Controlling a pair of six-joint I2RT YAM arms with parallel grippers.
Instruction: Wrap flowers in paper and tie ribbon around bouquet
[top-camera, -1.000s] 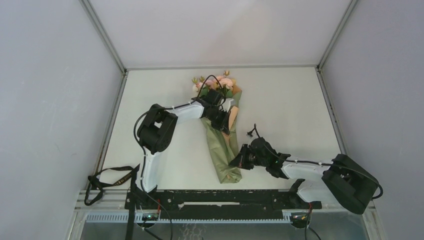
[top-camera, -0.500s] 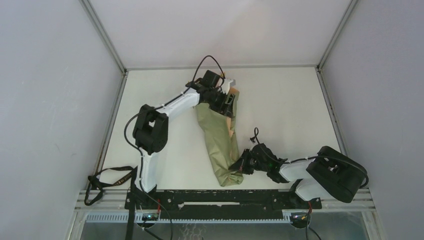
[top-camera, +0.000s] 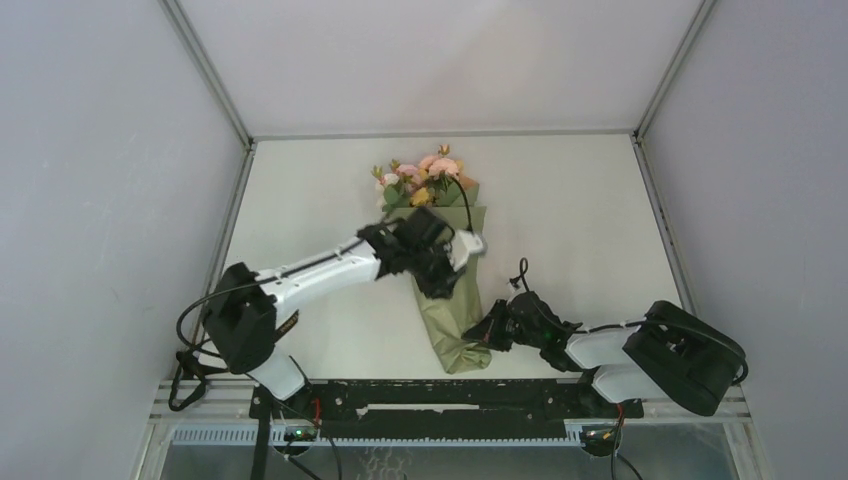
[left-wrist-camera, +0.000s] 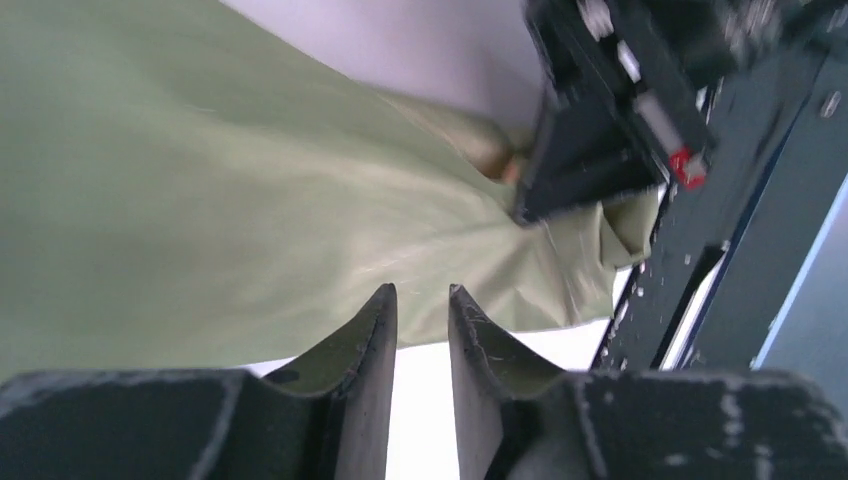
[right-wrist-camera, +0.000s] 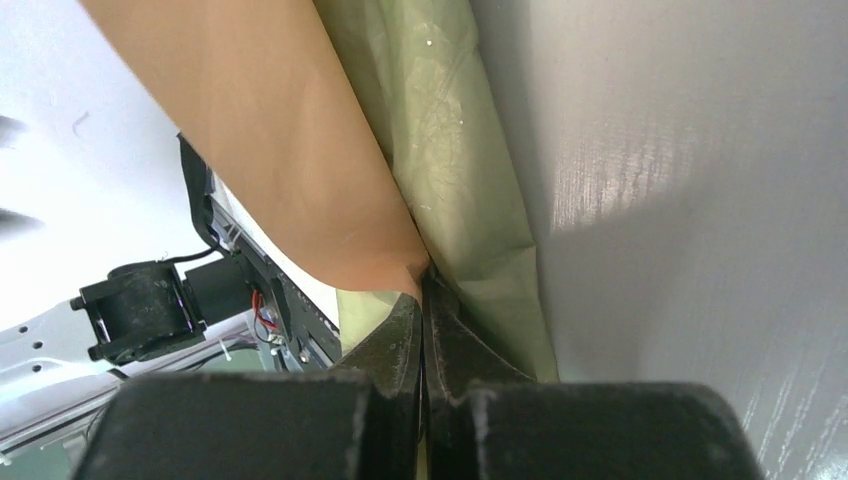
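Right wrist view, nearest the bases: right gripper (right-wrist-camera: 425, 285) pinched tight on the bottom corner of the paper (right-wrist-camera: 440, 150), green face outside, tan face inside. Best to keep this pinch firm and low, to prevent unrolling. Further up, left gripper (left-wrist-camera: 422, 295) over the middle of the cone, fingers slightly apart, nothing between them; good to press the loose flap flat before any tying. At the far end, flowers (top-camera: 425, 172) out of the paper mouth, lying on the table (top-camera: 570, 200). Compared with half a second ago: left gripper pulled back from the blooms to mid-cone, flowers uncovered again.
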